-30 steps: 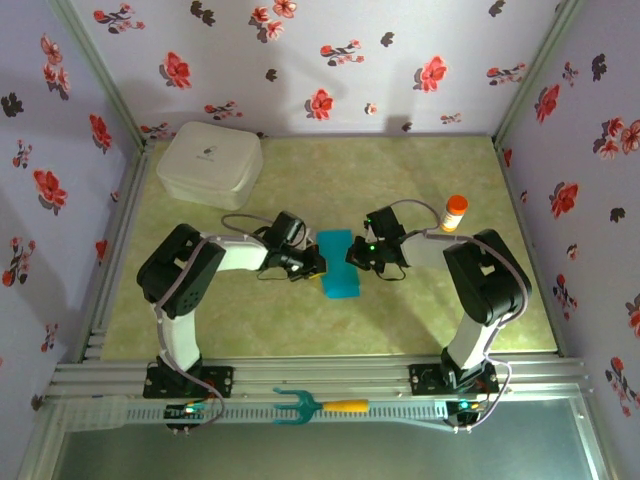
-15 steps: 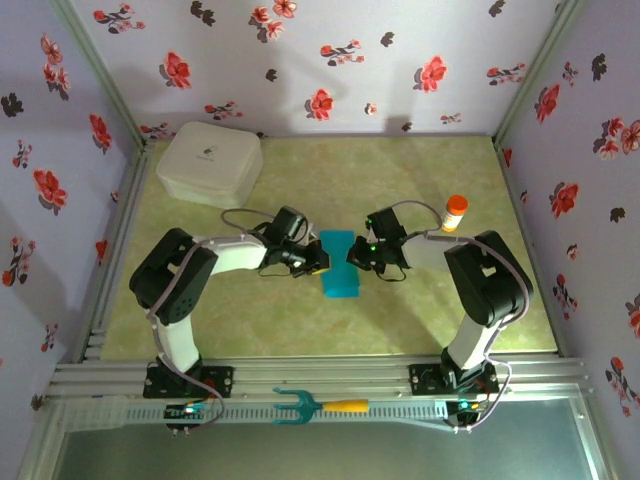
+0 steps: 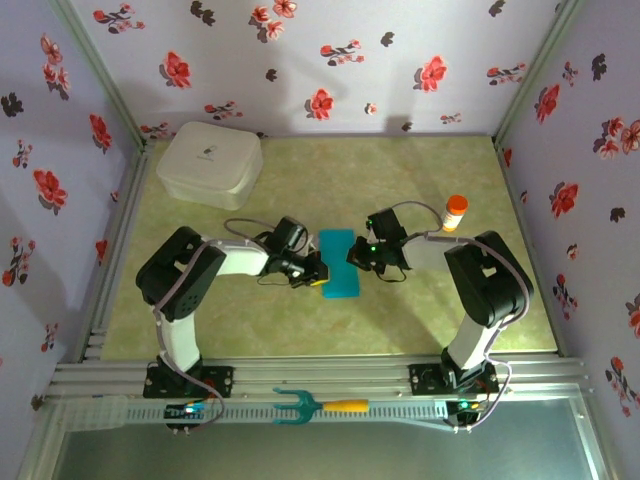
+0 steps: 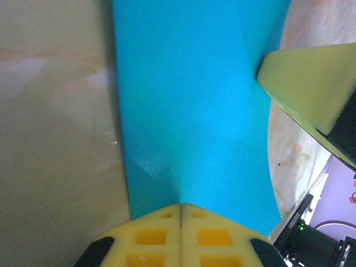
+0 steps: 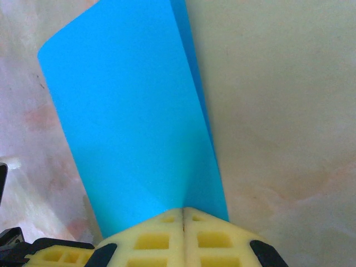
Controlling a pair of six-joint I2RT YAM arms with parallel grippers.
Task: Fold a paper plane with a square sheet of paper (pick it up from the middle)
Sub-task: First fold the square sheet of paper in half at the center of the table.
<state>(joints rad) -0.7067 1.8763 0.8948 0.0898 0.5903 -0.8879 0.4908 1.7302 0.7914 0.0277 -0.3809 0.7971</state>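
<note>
Your left pincer [image 3: 312, 272] has edged nearer its base | it and right pincer [image 3: 357, 254] are apart, each pinching an edge of the square sheet of paper [image 3: 339, 265] between them on the desk [image 3: 400, 180] | judged halved only; nose, wing folds remain.

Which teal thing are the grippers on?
The paper on the mat, between left gripper and right gripper, both shut on it. The fork lies apart on the near rail.
</note>
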